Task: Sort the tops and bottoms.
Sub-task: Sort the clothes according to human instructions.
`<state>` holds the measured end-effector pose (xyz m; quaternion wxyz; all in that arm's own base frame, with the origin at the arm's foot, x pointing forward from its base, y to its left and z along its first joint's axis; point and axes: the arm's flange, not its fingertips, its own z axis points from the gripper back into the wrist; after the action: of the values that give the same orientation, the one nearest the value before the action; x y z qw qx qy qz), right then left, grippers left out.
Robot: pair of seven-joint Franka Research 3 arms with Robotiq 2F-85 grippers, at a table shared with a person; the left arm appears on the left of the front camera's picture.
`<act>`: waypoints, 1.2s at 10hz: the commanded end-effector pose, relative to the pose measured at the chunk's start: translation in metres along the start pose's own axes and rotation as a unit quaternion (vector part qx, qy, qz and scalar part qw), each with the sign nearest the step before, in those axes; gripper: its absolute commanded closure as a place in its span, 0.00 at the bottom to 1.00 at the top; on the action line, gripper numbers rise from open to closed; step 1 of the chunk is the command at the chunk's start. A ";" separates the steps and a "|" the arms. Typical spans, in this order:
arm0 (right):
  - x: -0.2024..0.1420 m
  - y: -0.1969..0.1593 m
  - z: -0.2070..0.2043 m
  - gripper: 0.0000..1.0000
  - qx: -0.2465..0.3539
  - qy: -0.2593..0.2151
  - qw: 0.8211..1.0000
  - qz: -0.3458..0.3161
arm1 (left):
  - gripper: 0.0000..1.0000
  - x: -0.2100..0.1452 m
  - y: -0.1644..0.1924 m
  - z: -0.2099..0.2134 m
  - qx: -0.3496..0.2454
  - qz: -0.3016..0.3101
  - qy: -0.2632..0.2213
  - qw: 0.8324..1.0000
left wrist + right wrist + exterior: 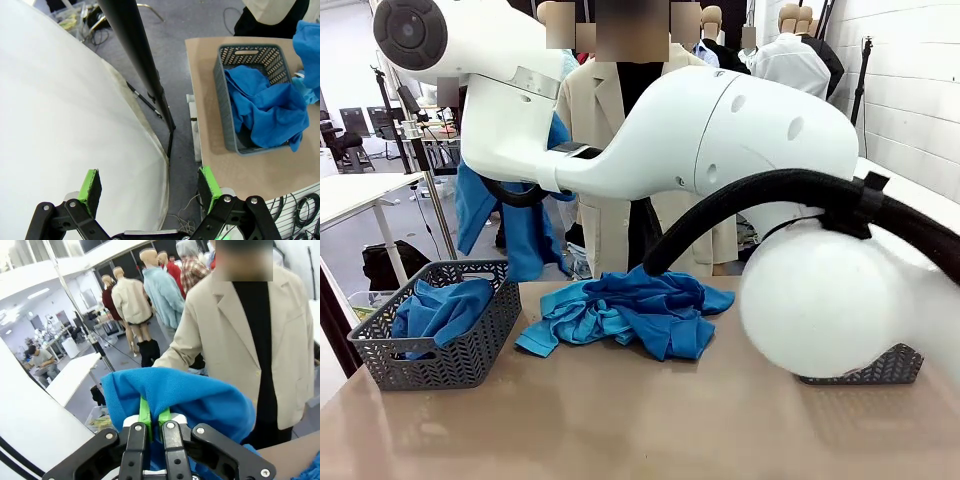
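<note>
Crumpled royal-blue and sky-blue tops (638,310)

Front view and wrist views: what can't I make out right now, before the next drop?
Front view: the grey basket on the right, mostly behind the right arm's white joint; contents hidden.
Front view: the blue pile, crumpled; how many garments, unclear.
Right wrist view: the held blue garment drapes over the shut right claw and is cut off by the bottom edge; top or bottom, unclear.
</note>
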<state>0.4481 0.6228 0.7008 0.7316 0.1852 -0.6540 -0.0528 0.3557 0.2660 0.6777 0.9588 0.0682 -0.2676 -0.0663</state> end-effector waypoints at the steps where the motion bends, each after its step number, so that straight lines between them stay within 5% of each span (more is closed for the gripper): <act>1: -0.010 0.020 -0.016 1.00 0.048 -0.004 0.999 -0.024 | 0.00 0.001 -0.002 0.001 0.000 0.004 -0.001 1.000; 7: -0.069 0.114 -0.059 1.00 0.252 -0.018 0.964 -0.082 | 0.00 0.001 -0.002 0.001 0.000 0.004 -0.001 1.000; 9: -0.109 0.116 -0.069 1.00 0.264 0.063 0.960 -0.076 | 0.00 0.001 -0.002 0.001 0.000 0.004 -0.001 1.000; 12: -0.179 0.087 -0.077 1.00 0.286 0.232 0.927 -0.068 | 0.00 0.001 -0.002 0.001 0.000 0.004 -0.001 1.000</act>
<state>0.4205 0.7015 0.5225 0.7389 0.4519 -0.4903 0.0969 0.3557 0.2659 0.6777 0.9588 0.0682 -0.2676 -0.0664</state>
